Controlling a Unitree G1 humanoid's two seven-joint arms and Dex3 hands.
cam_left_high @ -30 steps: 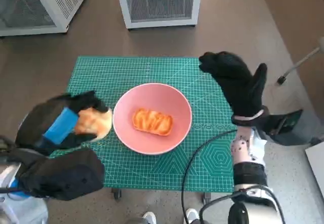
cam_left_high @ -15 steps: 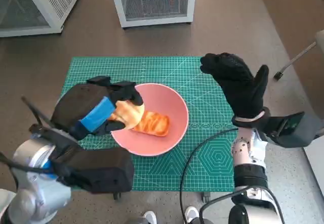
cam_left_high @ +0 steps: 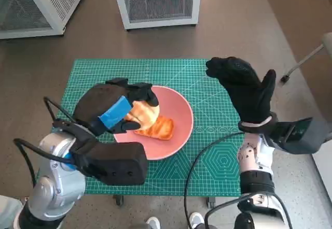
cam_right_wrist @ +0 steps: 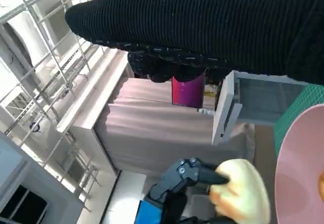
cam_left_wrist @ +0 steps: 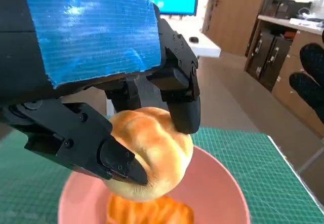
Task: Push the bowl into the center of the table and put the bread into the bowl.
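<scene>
Items before you, operator:

1. Desk (cam_left_high: 218,161): small, covered by a green gridded cutting mat (cam_left_high: 93,73).

2. Bowl (cam_left_high: 179,130): pink, round, standing near the middle of the mat. You can see its rim in both wrist views as well (cam_left_wrist: 223,183) (cam_right_wrist: 298,158).

3. Bread, first piece (cam_left_high: 161,129): orange-glazed, lying flat on the bowl's bottom, partly covered from above by the left robot hand and its load. The left wrist view shows it low in the bowl (cam_left_wrist: 152,211).

4. Bread, second piece, a round pale bun (cam_left_high: 142,112): held above the bowl's left half, clear of the bottom. The left wrist view shows it (cam_left_wrist: 152,150) gripped from both sides, directly over the glazed piece. The right wrist view shows it (cam_right_wrist: 243,191) beside the bowl's rim.

5. Left robot hand (cam_left_high: 111,110): black, blue tape across its back, fingers (cam_left_wrist: 182,112) clamped round the bun, positioned over the bowl's left edge.

6. Right robot hand (cam_left_high: 244,86): black knitted glove, raised above the desk's right part, fingers spread, holding nothing, well apart from the bowl.

7. Surroundings: brown floor (cam_left_high: 233,27); two white mesh-fronted units (cam_left_high: 155,1) (cam_left_high: 36,3) standing beyond the desk's far edge.
</scene>
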